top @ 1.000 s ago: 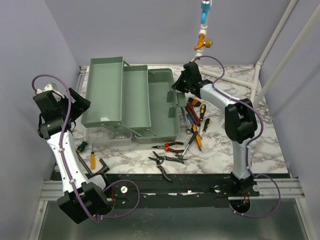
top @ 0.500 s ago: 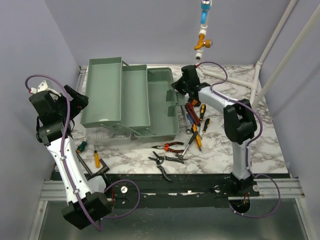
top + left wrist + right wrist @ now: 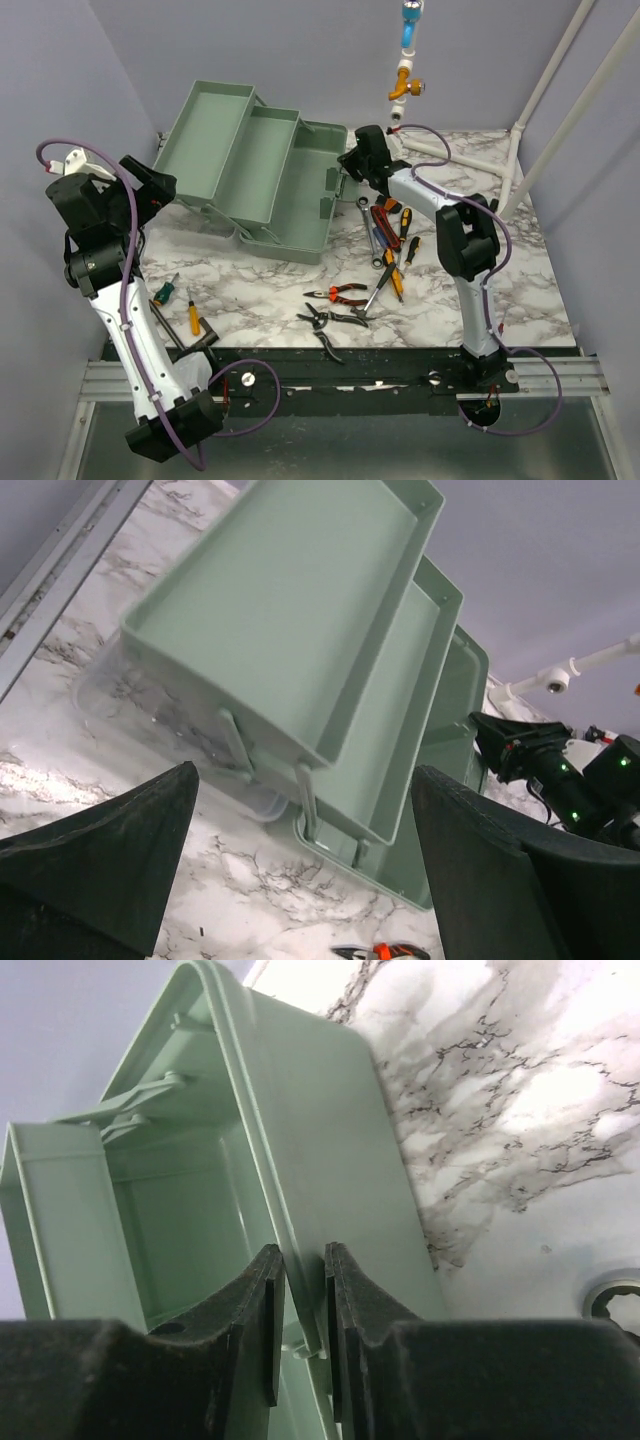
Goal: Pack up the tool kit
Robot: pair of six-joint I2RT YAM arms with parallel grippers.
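The green toolbox (image 3: 250, 170) stands open with its two stepped trays fanned out to the left, and it sits tilted and skewed on the marble table. My right gripper (image 3: 352, 165) is opening at the box's right wall rim; the right wrist view shows the pads on either side of the thin green wall (image 3: 330, 1140) at the gripper (image 3: 305, 1260). My left gripper (image 3: 160, 195) is open and empty, held off the table to the left of the trays. In the left wrist view the box (image 3: 300, 610) lies beyond the gripper (image 3: 300, 780). Loose tools lie in front of the box.
Red-handled pliers (image 3: 345, 293), black cutters (image 3: 330, 318), orange screwdrivers (image 3: 395, 275), a wrench (image 3: 368, 235) and red-handled tools (image 3: 385, 222) lie right of centre. A green screwdriver (image 3: 163, 292) and a yellow one (image 3: 193, 318) lie front left. A clear plastic tray (image 3: 120, 695) shows under the trays.
The toolbox has turned and tilted, its tray side swung back and to the left. My right gripper barely moved with the wall between its pads. My left arm rose.
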